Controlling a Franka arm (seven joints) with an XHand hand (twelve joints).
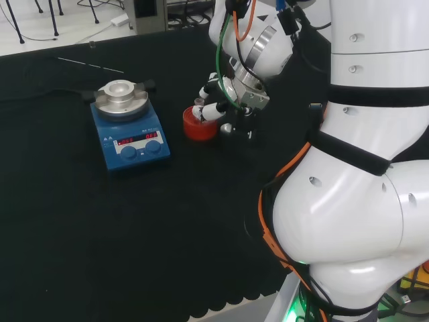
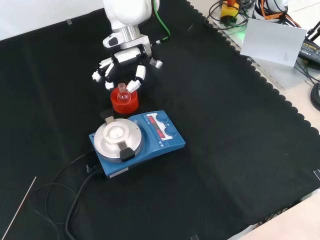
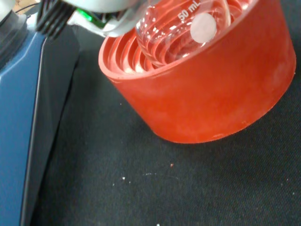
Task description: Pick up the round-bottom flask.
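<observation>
A small clear round-bottom flask [image 2: 121,90] sits in a red ribbed ring stand [image 2: 123,103] on the black cloth. In the front view the hand [image 2: 123,56] hangs just above and behind it, fingers [image 2: 137,80] spread and bent downward on either side of the flask's neck, with gaps still showing. In the head view the hand [image 1: 232,90] is right of the stand [image 1: 199,129], with fingertips [image 1: 209,111] beside the flask's neck [image 1: 198,103]. The wrist view shows the flask's bulb [image 3: 178,33] resting in the stand [image 3: 211,94].
A blue hotplate stirrer [image 2: 137,137] with a round metal top stands close in front of the stand in the front view and left of the stand [image 1: 131,137] in the head view. Its black cable [image 2: 65,200] trails over the cloth. A thin rod [image 1: 90,65] lies farther off.
</observation>
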